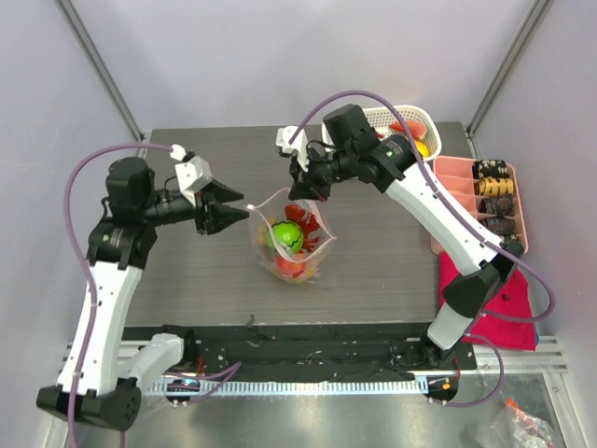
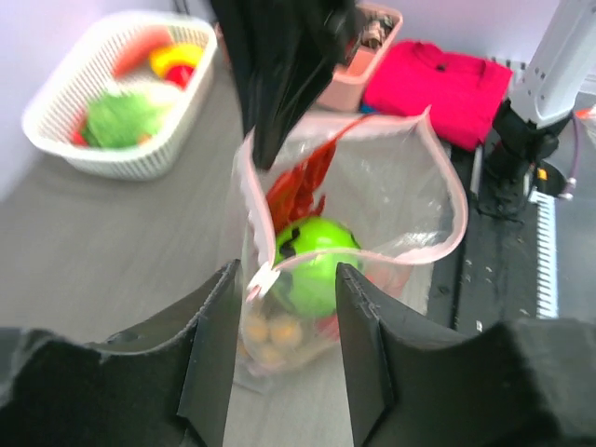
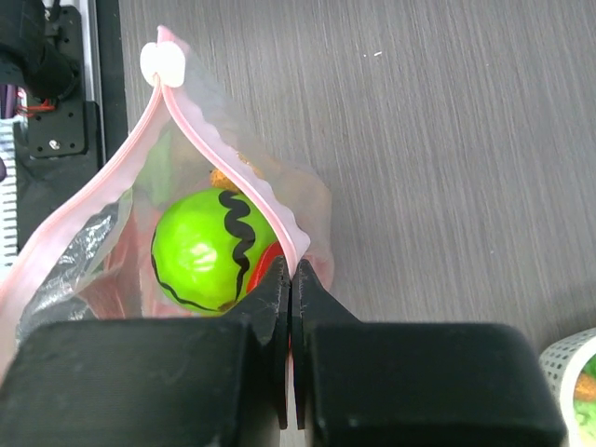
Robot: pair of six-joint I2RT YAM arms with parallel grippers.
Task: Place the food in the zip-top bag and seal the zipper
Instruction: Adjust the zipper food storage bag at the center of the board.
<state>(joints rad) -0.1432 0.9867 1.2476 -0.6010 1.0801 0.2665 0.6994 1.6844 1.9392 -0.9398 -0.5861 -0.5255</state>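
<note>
The clear zip-top bag (image 1: 312, 250) stands mouth-up at mid-table, and its mouth is open. Inside lie a green round fruit (image 1: 284, 235), a red lobster and a brown berry cluster (image 2: 265, 333). My right gripper (image 1: 303, 193) is shut on the far side of the pinkish zipper strip (image 3: 237, 182) and holds the rim up; in the right wrist view the jaws (image 3: 292, 270) pinch that strip beside the green fruit (image 3: 205, 251). My left gripper (image 1: 231, 217) is open and empty just left of the bag. Its fingers frame the bag's near corner and the white slider tab (image 2: 261, 279).
A white lattice basket (image 1: 410, 126) with more toy foods stands at the back right. A pink compartment tray (image 1: 459, 201) with dark items lies right of it. A red cloth (image 1: 499, 303) lies at the right front. A black rail runs along the near table edge.
</note>
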